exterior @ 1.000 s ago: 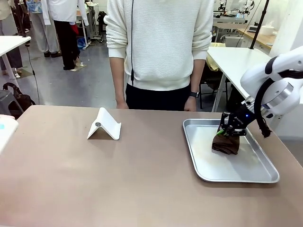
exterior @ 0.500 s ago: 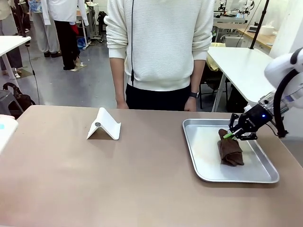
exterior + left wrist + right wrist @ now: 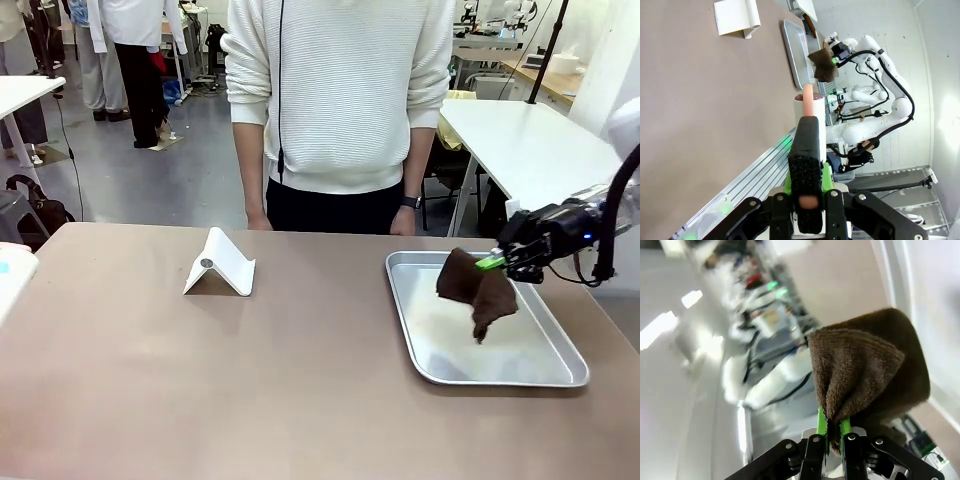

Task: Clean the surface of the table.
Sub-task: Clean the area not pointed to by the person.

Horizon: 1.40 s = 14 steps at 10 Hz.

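While our right claw (image 3: 492,263) pinches a brown cloth (image 3: 478,290) tight by its upper edge, the cloth hangs clear above the metal tray (image 3: 440,345) at the right of the brownish counter (image 3: 250,380), which spreads between us and a person (image 3: 340,100). Our left claw (image 3: 807,172) is mostly closed.

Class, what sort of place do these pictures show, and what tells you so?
Probably a robotics lab or workshop: the right gripper holds a brown cloth over a metal tray, and white-topped worktables stand behind the person.
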Motion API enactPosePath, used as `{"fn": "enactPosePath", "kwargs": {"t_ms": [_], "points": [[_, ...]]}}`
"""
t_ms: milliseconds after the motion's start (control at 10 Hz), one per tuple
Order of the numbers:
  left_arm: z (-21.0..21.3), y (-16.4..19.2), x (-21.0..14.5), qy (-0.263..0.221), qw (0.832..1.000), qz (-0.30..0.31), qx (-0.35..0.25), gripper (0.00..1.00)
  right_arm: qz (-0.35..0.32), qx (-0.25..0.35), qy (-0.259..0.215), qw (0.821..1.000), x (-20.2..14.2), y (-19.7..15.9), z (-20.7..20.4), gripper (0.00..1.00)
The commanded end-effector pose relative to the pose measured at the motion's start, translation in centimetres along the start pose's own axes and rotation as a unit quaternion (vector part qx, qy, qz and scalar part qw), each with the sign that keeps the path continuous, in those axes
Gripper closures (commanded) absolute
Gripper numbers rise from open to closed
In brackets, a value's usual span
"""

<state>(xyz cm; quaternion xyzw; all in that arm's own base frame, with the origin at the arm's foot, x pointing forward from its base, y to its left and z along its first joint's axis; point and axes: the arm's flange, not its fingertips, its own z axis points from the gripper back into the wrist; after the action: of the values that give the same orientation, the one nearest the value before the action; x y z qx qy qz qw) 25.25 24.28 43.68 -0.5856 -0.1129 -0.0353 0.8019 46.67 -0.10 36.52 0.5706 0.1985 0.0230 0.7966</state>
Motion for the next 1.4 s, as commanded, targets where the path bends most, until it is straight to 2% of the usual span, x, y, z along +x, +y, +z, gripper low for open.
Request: {"fn": "enactPosePath", "kwargs": {"t_ms": [0,200,400,600,700,1000,1100,1300], "points": [[-0.2,-0.3,-0.2,-0.005,1.0,-0.005,-0.002,0.78,0.058,0.122,0.069,0.988,-2.4,0.1,3.5,1.0],[-0.2,-0.3,-0.2,-0.005,1.0,-0.005,-0.002,0.78,0.108,0.167,0.038,0.979,-5.9,-0.3,7.1,1.0],[-0.2,-0.3,-0.2,-0.005,1.0,-0.005,-0.002,0.78,0.142,0.193,-0.029,0.971,-8.0,-2.5,10.9,1.0],[-0.2,-0.3,-0.2,-0.005,1.0,-0.005,-0.002,0.78,0.134,0.213,-0.086,0.964,-8.3,-5.1,13.2,1.0],[-0.2,-0.3,-0.2,-0.005,1.0,-0.005,-0.002,0.78,0.134,0.228,-0.096,0.959,-8.2,-6.1,14.0,1.0],[-0.2,-0.3,-0.2,-0.005,1.0,-0.005,-0.002,0.78,0.11,0.184,-0.177,0.961,-6.9,-7.2,13.9,1.0],[-0.2,-0.3,-0.2,-0.005,1.0,-0.005,-0.002,0.78,0.109,0.21,-0.123,0.964,-8.3,-7.7,14.0,1.0],[-0.2,-0.3,-0.2,-0.005,1.0,-0.005,-0.002,0.78,0.109,0.21,-0.123,0.964,-8.3,-7.7,14.0,1.0]]}}
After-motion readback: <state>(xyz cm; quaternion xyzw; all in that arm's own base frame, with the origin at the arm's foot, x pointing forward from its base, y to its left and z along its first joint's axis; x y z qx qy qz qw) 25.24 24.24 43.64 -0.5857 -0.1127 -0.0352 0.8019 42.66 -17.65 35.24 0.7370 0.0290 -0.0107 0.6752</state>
